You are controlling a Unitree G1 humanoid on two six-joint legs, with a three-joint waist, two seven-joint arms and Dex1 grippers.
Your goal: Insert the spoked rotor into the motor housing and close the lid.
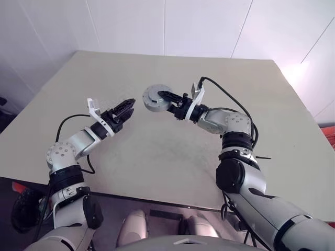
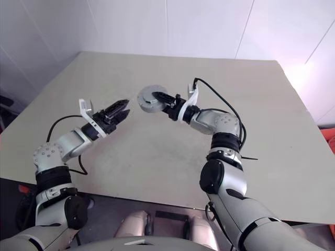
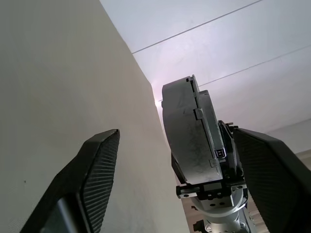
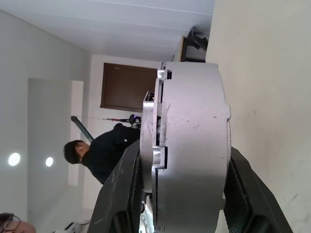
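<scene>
Right gripper: upper centre of the left eye view, held above the table; its two black fingers are clamped on the flat faces of the closed grey motor unit, one finger on each side.
Motor housing: the thicker grey half of the round unit, gripped edge-on in the right wrist view, clear of the table surface.
Lid: the thinner ribbed half, seated flush against the housing with only a narrow seam between them; closed.
Spoked rotor: cannot tell its place; the unit's interior is hidden.
Left gripper: centre left of the left eye view, just beside the unit and apart from it; fingers spread wide, holding nothing.
Left fingers: in the left wrist view they stand well apart, with the unit seen between them beyond the tips.
Table: beige top, bare beneath both arms.
Person: dark clothing, in the background at the left of the right wrist view, near a brown door.
</scene>
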